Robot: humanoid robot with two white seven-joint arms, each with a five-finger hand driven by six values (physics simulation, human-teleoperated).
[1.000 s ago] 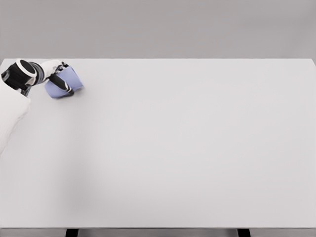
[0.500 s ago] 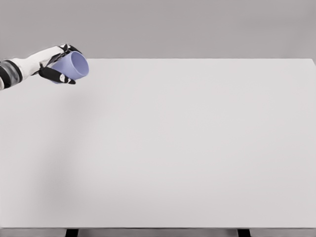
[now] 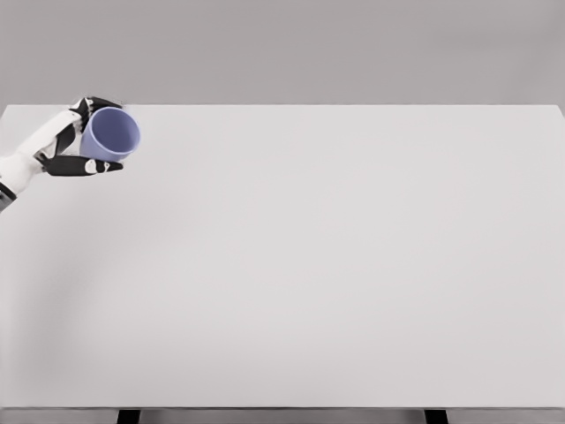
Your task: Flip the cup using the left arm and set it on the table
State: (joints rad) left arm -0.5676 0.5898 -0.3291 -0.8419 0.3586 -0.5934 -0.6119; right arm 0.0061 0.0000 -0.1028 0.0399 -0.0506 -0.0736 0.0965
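Head view. Your left hand (image 3: 71, 146) was clamped around the purple cup (image 3: 110, 134) over the table's (image 3: 335, 265) far-left corner, mouth tilted toward the camera. You needed to finish rotating it upright, then lower gently before loosening your fingers.

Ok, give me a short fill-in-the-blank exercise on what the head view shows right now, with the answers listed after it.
1. The cup held by the robot is ____ in colour.
2. The cup is grasped by the robot's ____ hand.
3. The cup's opening is turned toward the ____, so its inside shows.
4. The hand and cup are over the far ____ corner of the white table.

Missing words: purple; left; camera; left
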